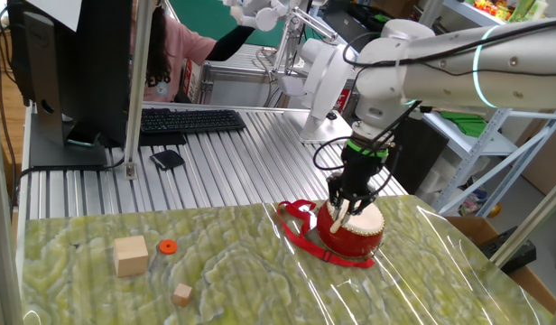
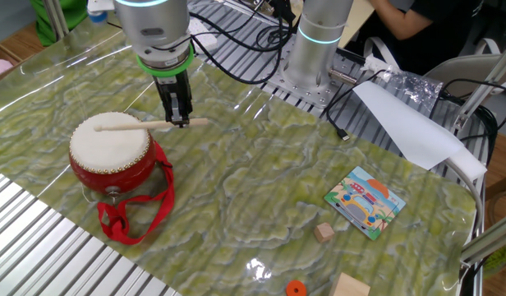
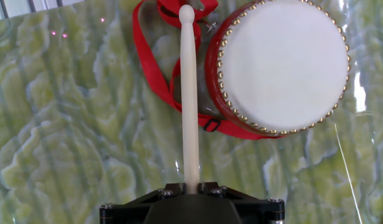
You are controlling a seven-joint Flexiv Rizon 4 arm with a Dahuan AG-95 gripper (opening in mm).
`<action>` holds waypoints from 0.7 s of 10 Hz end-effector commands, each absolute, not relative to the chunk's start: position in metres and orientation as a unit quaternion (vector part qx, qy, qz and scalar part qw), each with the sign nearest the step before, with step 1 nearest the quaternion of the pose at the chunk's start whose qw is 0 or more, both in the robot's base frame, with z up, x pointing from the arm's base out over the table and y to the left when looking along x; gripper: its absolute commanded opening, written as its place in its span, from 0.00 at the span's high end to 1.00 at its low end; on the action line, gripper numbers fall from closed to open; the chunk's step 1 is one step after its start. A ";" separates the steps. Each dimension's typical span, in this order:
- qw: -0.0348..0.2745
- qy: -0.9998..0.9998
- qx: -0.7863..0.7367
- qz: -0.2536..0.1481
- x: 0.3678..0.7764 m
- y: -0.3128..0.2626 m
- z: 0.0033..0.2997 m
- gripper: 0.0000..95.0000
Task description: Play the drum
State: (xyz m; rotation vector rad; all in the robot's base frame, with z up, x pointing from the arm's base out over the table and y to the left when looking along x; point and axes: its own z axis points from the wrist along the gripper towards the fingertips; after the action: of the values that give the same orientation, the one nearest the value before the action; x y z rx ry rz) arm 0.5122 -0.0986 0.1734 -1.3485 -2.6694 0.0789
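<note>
The end effector [image 2: 181,121] was clamped on the butt of a thin wooden drumstick [image 3: 189,93], which reached out level. In the hand view the drum [image 3: 282,65] sat at about four o'clock from the stick's rounded tip, so the stick lay beside the skin, over the red strap [image 3: 155,79]. To strike well, the arm probably needed to swing the tip sideways over the cream skin, then dip briefly and lift for a clean rebound. No brand, label or writing could be read anywhere on the worktop [image 2: 261,181].
</note>
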 end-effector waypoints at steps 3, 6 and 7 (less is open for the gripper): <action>0.091 -0.892 -0.442 0.022 0.514 -0.099 0.173 1.00; 0.118 -0.888 -0.445 0.011 0.516 -0.102 0.172 1.00; 0.134 -0.886 -0.444 0.004 0.519 -0.105 0.170 1.00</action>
State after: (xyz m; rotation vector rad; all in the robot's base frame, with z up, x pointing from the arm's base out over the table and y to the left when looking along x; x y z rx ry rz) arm 0.5175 -0.1046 0.1701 -1.2949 -2.5813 0.0230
